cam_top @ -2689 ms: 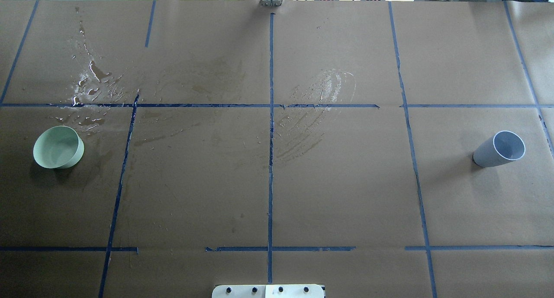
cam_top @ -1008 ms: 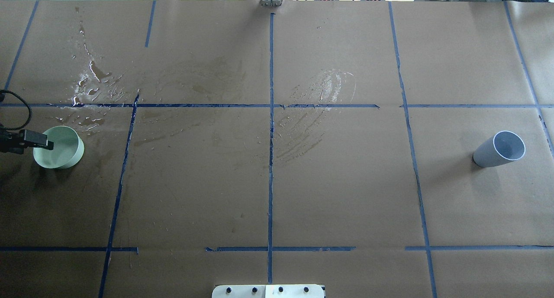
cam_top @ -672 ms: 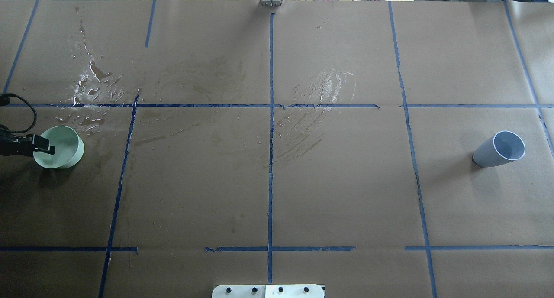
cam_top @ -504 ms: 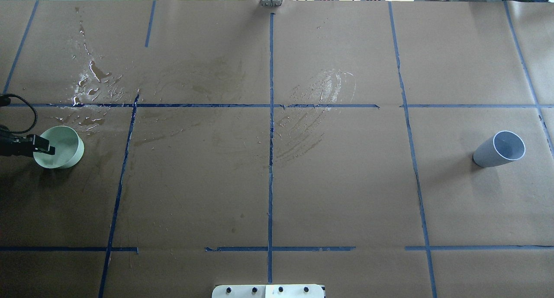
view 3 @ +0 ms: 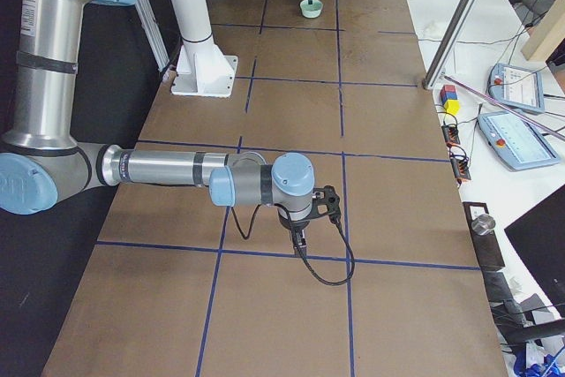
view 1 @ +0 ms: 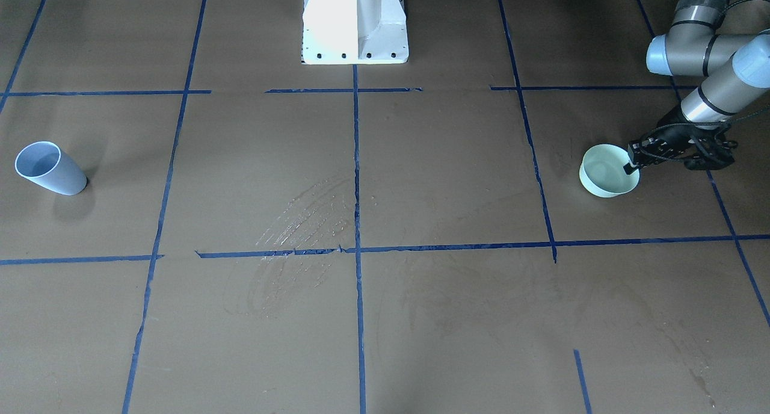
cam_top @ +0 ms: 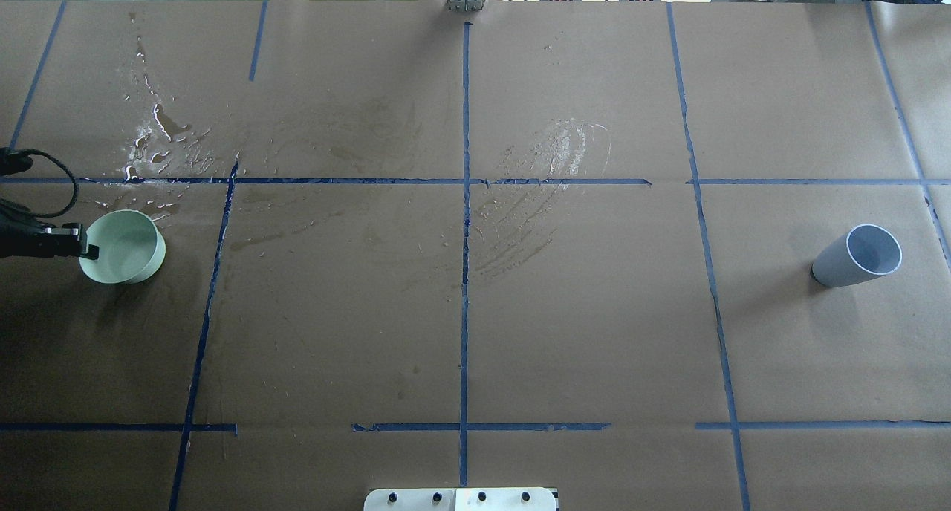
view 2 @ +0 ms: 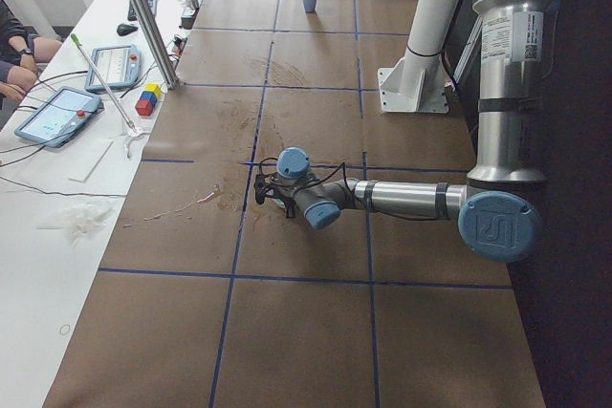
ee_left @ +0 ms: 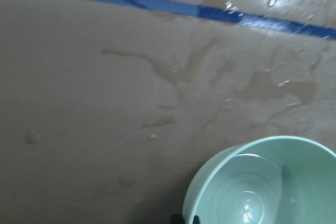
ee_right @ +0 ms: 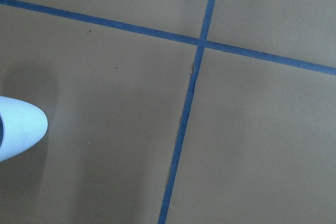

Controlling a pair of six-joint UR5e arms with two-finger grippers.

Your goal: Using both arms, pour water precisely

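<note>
The overhead view's left edge cuts off the left arm (view 1: pixel 719 83), leaving only the left gripper (cam_top: pixel 88 251). The green bowl (ee_left: pixel 252 182) runs off the left wrist view on 2 sides (bottom and right). The blue cup (ee_right: pixel 18 129) is clipped by the right wrist view's left edge. The right gripper (view 3: pixel 301 239), tucked under its wrist, is too small to judge its jaws.

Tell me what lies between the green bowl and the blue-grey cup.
Nothing stands there. The overhead view shows only brown paper, blue tape lines and wet smears between the green bowl and the blue-grey cup.
</note>
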